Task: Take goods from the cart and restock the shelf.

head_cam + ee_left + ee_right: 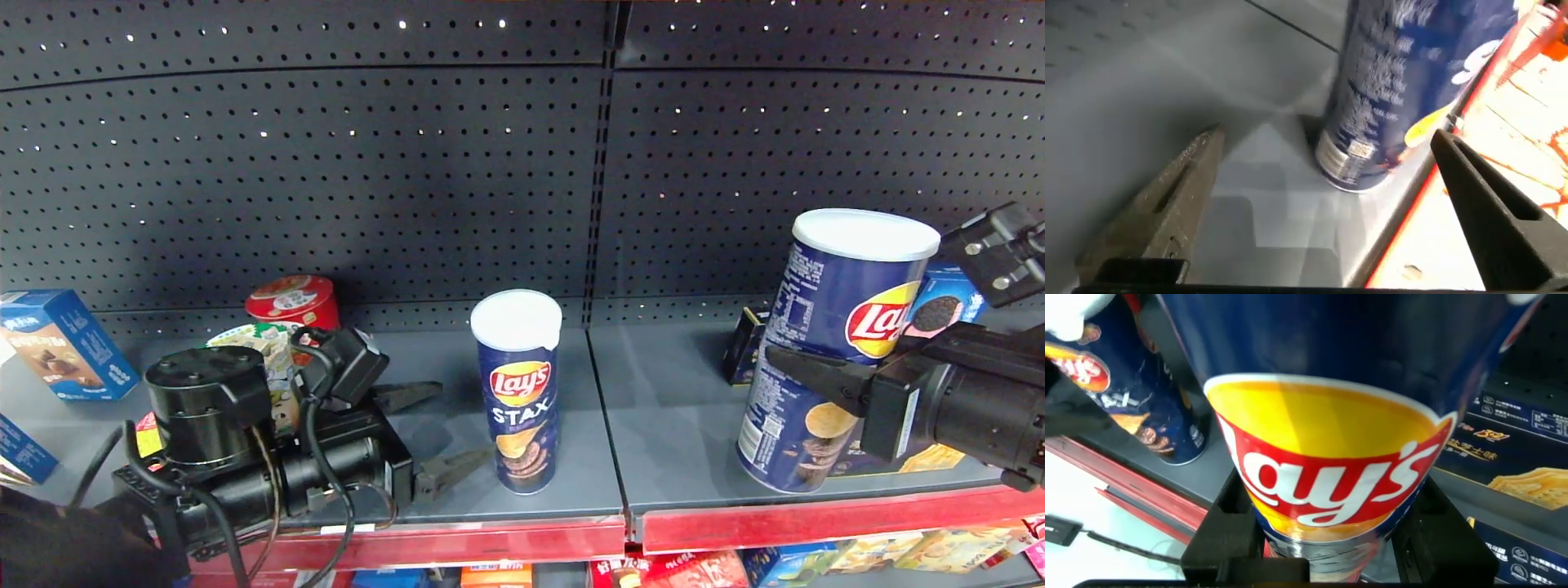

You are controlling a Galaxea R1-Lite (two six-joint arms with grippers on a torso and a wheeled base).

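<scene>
Here, near the front edge of the shelf (pixel 678 408), our left gripper (pixel 465 420) moves with fingers spread and empty, just left of the standing chip can (pixel 522 392). To the right, our right gripper (pixel 816 376) is clamped on a second chip can (pixel 824 286), slightly tilted at the shelf's front, so we judge placing is in hand. Next we must seat it upright, clear of the cookie box (pixel 951 306) behind, before letting go.
</scene>
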